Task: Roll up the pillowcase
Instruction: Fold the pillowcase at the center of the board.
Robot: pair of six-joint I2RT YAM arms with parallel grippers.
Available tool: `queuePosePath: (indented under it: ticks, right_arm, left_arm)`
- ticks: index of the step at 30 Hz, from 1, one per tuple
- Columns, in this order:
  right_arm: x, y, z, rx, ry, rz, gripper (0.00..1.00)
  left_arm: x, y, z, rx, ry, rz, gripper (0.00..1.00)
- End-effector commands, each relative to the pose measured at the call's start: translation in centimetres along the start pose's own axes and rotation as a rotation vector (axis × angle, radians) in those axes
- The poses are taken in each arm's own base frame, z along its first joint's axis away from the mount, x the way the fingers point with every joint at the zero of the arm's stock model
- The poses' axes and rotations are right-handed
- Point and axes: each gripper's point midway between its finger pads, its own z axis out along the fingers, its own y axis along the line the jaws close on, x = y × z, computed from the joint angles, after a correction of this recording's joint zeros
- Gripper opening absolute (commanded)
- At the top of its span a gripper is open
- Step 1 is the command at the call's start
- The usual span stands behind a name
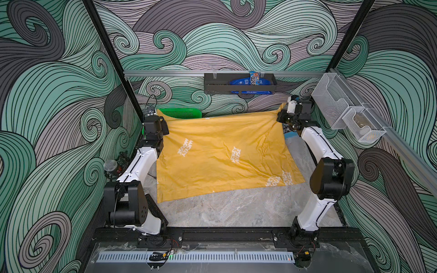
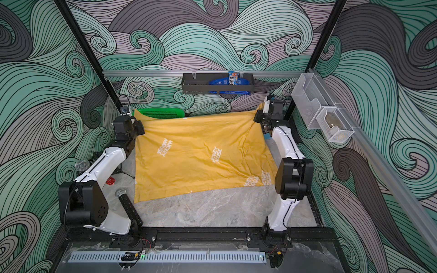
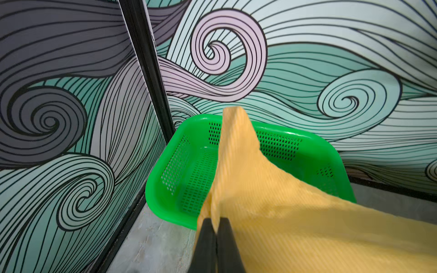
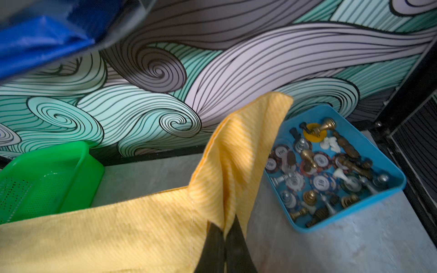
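Observation:
The mustard-yellow pillowcase with white word logos lies wrinkled across the marble table. Its far edge is lifted and stretched taut between both arms, while its near edge rests on the table. My left gripper is shut on the far left corner of the pillowcase, which sticks up past the fingers. My right gripper is shut on the far right corner of the pillowcase, and a flap stands above its fingers.
A green perforated basket sits at the back left behind the cloth. A blue tray of chips and chess pieces sits by the right gripper. A black wall shelf, wire bins and a microphone border the space.

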Motion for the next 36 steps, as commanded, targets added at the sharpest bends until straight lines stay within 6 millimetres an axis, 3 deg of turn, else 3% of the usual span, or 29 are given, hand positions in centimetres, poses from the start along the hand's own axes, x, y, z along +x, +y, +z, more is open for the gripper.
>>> queuePosePath:
  ticks: [1, 2, 5, 9, 13, 18, 24, 26, 32, 36]
  right_arm:
    - [0.1, -2.5, -2.9, 0.089, -0.051, 0.005, 0.02]
    - [1.2, -2.7, -3.3, 0.098, -0.041, 0.004, 0.03]
    - [4.9, -3.5, -4.4, 0.121, -0.002, 0.008, 0.05]
    - [9.5, -4.7, -5.4, 0.153, 0.038, 0.019, 0.07]
    - [13.1, -5.6, -6.0, 0.178, 0.082, 0.022, 0.09]
    - [16.9, -6.4, -7.0, 0.205, 0.138, 0.046, 0.14]
    - [21.5, -7.1, -7.8, 0.219, 0.215, 0.095, 0.23]
    - [22.5, -7.2, -7.9, 0.222, 0.234, 0.104, 0.28]
    - [24.6, -8.0, -8.8, 0.274, 0.299, 0.128, 0.31]
    - [23.5, -8.2, -10.0, 0.312, 0.296, 0.116, 0.47]
  left_arm:
    - [1.5, 1.2, -1.4, -0.043, 0.018, 0.067, 0.0]
    - [1.6, 1.7, -2.4, -0.054, 0.016, 0.071, 0.0]
    - [4.5, 2.3, -3.5, -0.071, 0.078, 0.098, 0.0]
    - [9.2, 2.2, -4.6, -0.06, 0.175, 0.133, 0.0]
    - [12.8, 1.6, -5.2, -0.04, 0.236, 0.216, 0.0]
    - [16.2, 0.1, -6.1, -0.026, 0.31, 0.419, 0.0]
    - [18.8, 0.2, -6.6, -0.048, 0.37, 0.581, 0.0]
    - [19.7, 0.4, -6.8, -0.052, 0.389, 0.63, 0.0]
    - [21.4, 0.3, -7.7, -0.036, 0.417, 0.716, 0.0]
    - [22.1, 0.7, -8.4, -0.043, 0.426, 0.735, 0.05]
